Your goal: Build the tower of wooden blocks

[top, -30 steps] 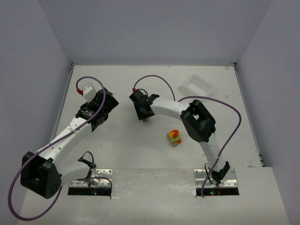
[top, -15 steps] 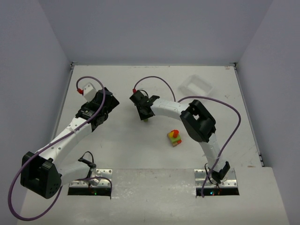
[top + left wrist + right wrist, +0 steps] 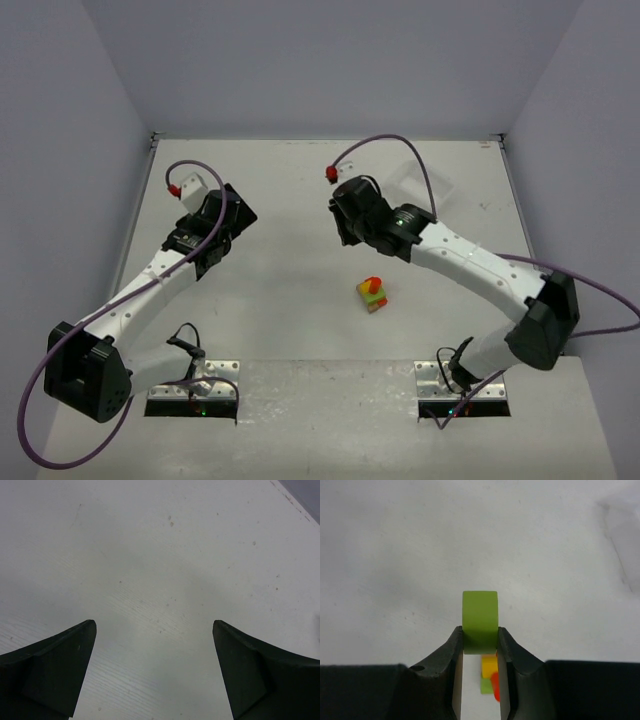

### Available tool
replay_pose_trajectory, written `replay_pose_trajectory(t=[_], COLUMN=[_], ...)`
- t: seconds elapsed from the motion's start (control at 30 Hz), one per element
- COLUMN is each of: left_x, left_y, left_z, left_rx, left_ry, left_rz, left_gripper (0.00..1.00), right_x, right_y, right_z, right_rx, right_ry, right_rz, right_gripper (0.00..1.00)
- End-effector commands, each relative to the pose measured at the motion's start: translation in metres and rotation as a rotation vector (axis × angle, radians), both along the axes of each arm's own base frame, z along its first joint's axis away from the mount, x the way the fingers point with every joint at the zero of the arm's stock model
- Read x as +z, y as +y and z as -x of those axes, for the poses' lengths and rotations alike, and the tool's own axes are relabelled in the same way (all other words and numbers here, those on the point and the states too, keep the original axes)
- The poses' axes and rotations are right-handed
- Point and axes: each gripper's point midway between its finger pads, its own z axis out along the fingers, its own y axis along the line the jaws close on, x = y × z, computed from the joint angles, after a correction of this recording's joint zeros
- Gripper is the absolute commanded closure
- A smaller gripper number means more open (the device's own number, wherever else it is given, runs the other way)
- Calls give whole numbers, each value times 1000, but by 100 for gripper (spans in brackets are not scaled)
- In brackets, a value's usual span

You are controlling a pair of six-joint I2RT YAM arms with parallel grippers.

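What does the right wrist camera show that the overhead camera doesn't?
Only the right wrist view shows the green block clamped in the right gripper; from overhead the gripper's body hides it. Only the overhead view shows the left arm and the right arm reaching across the table. Both show the wood block tower, standing apart from the held block.
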Motion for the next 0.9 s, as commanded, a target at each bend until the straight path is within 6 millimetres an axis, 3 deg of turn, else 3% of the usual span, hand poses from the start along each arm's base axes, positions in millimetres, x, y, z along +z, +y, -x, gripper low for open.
replay_pose_trajectory(t=[0.0,0.03,0.13,0.27,0.5,0.87], left_x=[2,2,1,-3,-4,-4], left_y=[-2,-2,-3,-5,-7,-7], left_z=[-7,-7,-6,-6,-6,-6], left_rx=[-14,-17,-23,-37,-50,-54], left_ry=[-21,-21,-23,-18,-18,-19], left_rz=[-6,-5,-2,3,6,5], left_gripper=[0,0,0,0,0,0], right_x=[-23,-17,-27,-33,-49,-63], right_y=[-55,-59,-72,-80,-59,-64], right_z=[46,51,75,87,91,88], right_rx=[-77,-64,-40,-59,52,104], right_ry=[89,77,117,141,201,210], right_rz=[62,43,21,0,-8,89], right_gripper=[85,84,83,82,82,79])
